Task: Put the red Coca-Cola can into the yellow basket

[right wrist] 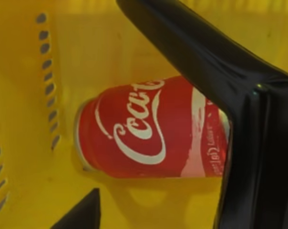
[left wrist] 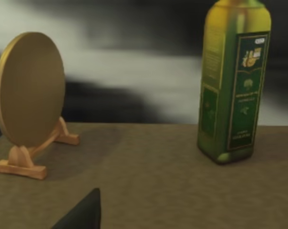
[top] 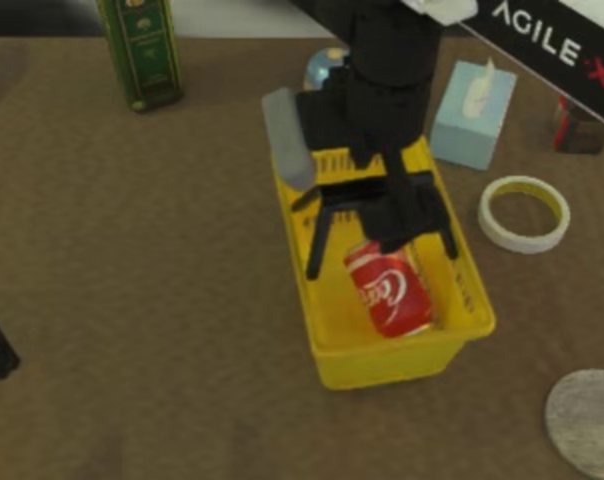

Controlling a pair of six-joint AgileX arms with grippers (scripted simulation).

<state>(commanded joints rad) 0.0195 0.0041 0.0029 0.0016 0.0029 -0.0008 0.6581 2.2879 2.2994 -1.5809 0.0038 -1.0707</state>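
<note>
The red Coca-Cola can point(top: 389, 291) lies on its side inside the yellow basket point(top: 382, 368), on the basket floor, near the front end. So I think the main job is done & I'm at the let-go step.

My right gripper point(top: 382, 222) hangs just above the can, down inside the basket. Its fingers are spread wide, one on each side, & they don't hold the can. In the right wrist view the can point(right wrist: 153, 129) rests on the yellow floor w/ a black basket handle crossing over one end. I can't tell if that handle touches the can.

Next move, I think: lift the right arm straight up & out, slow, so the fingers don't bump the can or catch the basket's black handles point(top: 327, 215).

My left arm is parked at the far left edge of the top view. Can't tell if its gripper is open or closed. Its wrist view shows the green bottle point(left wrist: 233, 81) & a round wooden disc on a stand point(left wrist: 28, 95).

The bench point(top: 132, 300) is brown & looks like soft cloth. On it too: a blue tissue box point(top: 474, 115), a roll of tape point(top: 524, 213), a grey round pad point(top: 586, 420). Behind the bench it's dark & blurry
</note>
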